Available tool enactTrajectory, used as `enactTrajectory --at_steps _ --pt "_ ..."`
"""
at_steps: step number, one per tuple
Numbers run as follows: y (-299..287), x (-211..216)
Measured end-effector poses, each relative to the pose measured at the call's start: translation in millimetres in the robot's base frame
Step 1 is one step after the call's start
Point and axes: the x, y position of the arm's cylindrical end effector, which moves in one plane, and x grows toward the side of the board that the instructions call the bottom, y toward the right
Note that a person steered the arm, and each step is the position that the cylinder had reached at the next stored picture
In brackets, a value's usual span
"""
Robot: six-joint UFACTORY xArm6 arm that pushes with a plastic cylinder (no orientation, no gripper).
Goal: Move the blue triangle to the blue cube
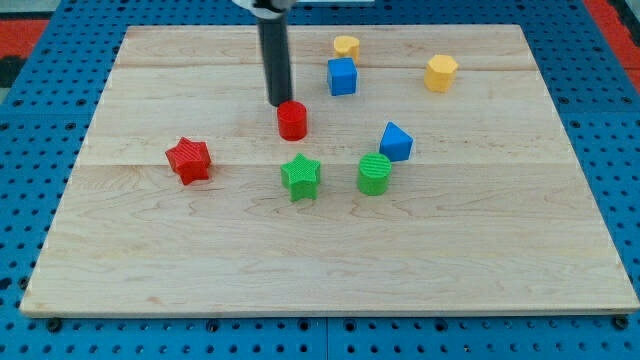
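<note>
Blue triangle (396,141) sits right of centre on the table (480,260), just above-right of the green cylinder (374,173); blue cube (342,76) lies toward the view's top, yellow heart (346,46) just above it. Open wood between the two blues. Rod tip (279,104) touches or nearly touches the red cylinder (292,121), well left of the triangle. No pincer on this rod, so no state to tell. Also green star (300,176), red star (188,159), yellow hexagon (440,72). Light wooden table over blue perforated base (30,110).

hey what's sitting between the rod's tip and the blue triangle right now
In the camera view, the red cylinder sits right beside my tip; beyond it, bare board up to the blue triangle.
</note>
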Motion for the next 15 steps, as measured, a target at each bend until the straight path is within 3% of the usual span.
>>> enactTrajectory --at_steps 1,2,4,5,6,7,8,9,10,11,13,14,15 --pt "47 76" --pt "64 60" --pt "172 75" --pt "199 99" --pt "224 81" --pt "200 21" --pt "162 -12" --pt "201 25" --pt "159 25" --pt "158 -20" --pt "167 17" --pt "118 -31" --pt "61 -10"
